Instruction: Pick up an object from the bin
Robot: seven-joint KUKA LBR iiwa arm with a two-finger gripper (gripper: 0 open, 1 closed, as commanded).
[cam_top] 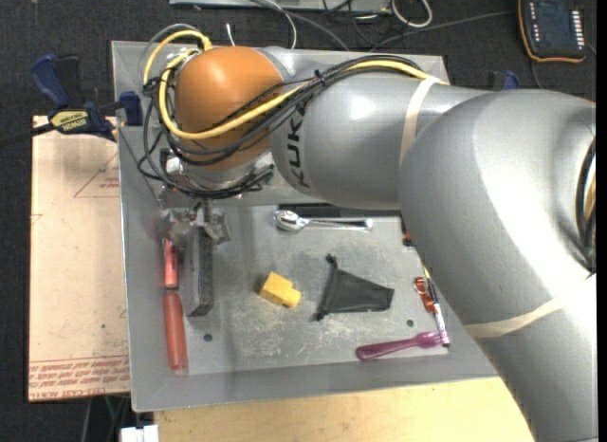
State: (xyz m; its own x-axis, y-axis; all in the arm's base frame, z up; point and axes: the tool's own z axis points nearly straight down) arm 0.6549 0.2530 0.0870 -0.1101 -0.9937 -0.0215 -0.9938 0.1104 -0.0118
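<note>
The gripper (pixel 196 227) hangs low at the left side of the grey metal bin (pixel 237 359), right above the upper end of a long dark grey flat bar (pixel 200 284) that lies lengthwise on the floor. Whether the gripper is clenched or released cannot be made out. A slim red-handled tool (pixel 174 322) lies just beside the bar, nearer the left wall, and a small yellow block (pixel 280 290) sits apart.

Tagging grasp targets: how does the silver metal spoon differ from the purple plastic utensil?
The silver metal spoon is shiny, the purple plastic utensil dull. The spoon lies near the middle of the bin, the utensil by its front right corner. The spoon lies level across the view, the utensil slants. Both are slim.
</note>
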